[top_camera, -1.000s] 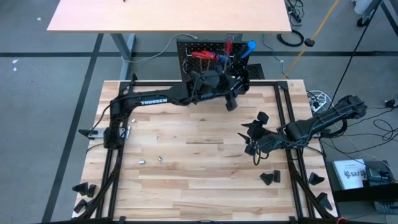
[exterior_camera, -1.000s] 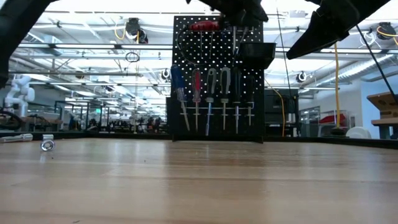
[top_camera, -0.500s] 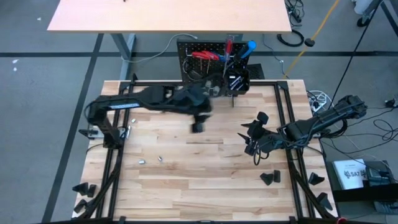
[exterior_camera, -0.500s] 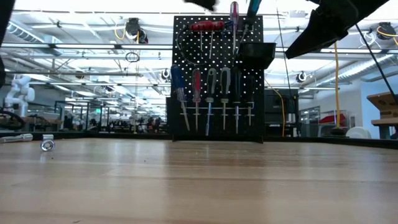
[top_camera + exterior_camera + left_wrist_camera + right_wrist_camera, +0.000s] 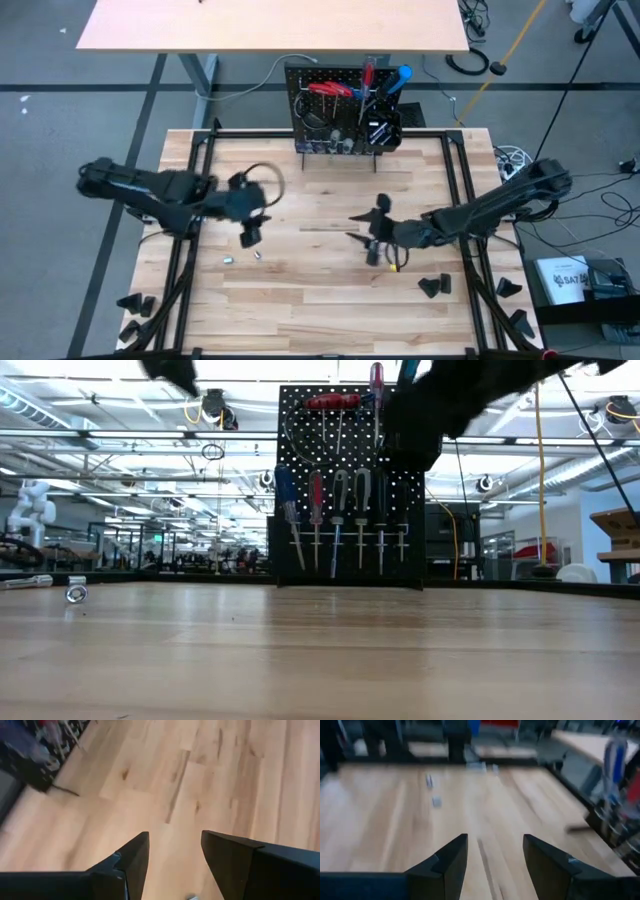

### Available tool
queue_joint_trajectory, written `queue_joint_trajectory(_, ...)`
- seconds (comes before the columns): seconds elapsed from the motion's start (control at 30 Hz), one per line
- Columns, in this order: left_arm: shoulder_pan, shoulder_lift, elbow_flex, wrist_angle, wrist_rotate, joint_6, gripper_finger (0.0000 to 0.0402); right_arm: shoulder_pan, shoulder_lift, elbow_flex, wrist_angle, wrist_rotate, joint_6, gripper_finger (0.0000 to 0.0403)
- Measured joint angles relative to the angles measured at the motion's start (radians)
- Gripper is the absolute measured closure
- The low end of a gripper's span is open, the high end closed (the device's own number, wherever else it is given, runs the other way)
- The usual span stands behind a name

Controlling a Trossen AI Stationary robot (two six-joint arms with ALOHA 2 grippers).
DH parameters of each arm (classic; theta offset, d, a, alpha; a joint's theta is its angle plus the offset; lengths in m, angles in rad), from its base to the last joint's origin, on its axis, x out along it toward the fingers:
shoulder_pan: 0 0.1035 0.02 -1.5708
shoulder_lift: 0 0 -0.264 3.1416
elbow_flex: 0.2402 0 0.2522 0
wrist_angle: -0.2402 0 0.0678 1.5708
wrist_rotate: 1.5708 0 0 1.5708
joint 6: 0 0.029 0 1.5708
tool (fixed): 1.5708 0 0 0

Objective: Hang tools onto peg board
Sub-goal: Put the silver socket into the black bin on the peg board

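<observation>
Black perforated peg board (image 5: 343, 110) at my 12 o'clock; left gripper (image 5: 250, 222) at 9, right gripper (image 5: 377, 232) at 3, both released, empty.

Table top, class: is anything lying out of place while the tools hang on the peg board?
Yes. Two small metal bits lie loose on the table, near the left claw, away from the peg board.

Items you cannot read clearly:
- Small metal bits (image 5: 242, 256) on the table: too small to identify, perhaps sockets.
- Peg board (image 5: 35, 750) in the left wrist view: blurred, cut off at the edge.
- Blue-handled tool (image 5: 615, 757) in the right wrist view: smeared, type unclear.
</observation>
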Motion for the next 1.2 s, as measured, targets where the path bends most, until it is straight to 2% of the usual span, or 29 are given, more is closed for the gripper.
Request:
queue_joint_trajectory(0.13, -0.079, -0.16, -0.251, 0.168, -0.082, -0.125, 0.0213, -0.033, 0.159, 0.0, 0.323, -0.021, -0.005, 0.022)
queue_joint_trajectory(0.27, -0.119, -0.267, -0.433, 0.289, -0.125, -0.222, 0.0213, -0.093, 0.335, 0.019, 0.54, -0.25, 0.026, 0.022)
queue_joint_trajectory(0.33, -0.128, -0.296, -0.497, 0.299, -0.103, -0.274, 0.0213, -0.119, 0.432, 0.066, 0.579, -0.312, 0.069, 0.022)
queue_joint_trajectory(0.47, -0.14, -0.316, -0.578, 0.292, 0.002, -0.337, 0.0213, -0.157, 0.628, 0.236, 0.554, -0.316, 0.092, 0.022)
queue_joint_trajectory(0.67, -0.172, -0.316, -0.599, 0.254, 0.117, -0.359, 0.0213, -0.178, 0.89, 0.586, 0.426, -0.32, 0.07, 0.022)
queue_joint_trajectory(0.8, -0.196, -0.316, -0.599, 0.179, 0.1, -0.403, 0.0213, -0.18, 1.024, 0.819, 0.236, -0.317, 0.042, 0.022)
queue_joint_trajectory(0.93, -0.205, -0.316, -0.599, 0.173, 0.064, -0.411, 0.0213, -0.177, 1.124, 0.991, 0.11, -0.314, 0.03, 0.022)
queue_joint_trajectory(1.2, -0.206, -0.316, -0.599, 0.176, 0.056, -0.403, 0.0213, -0.156, 1.244, 1.154, 0.077, -0.341, -0.013, 0.022)
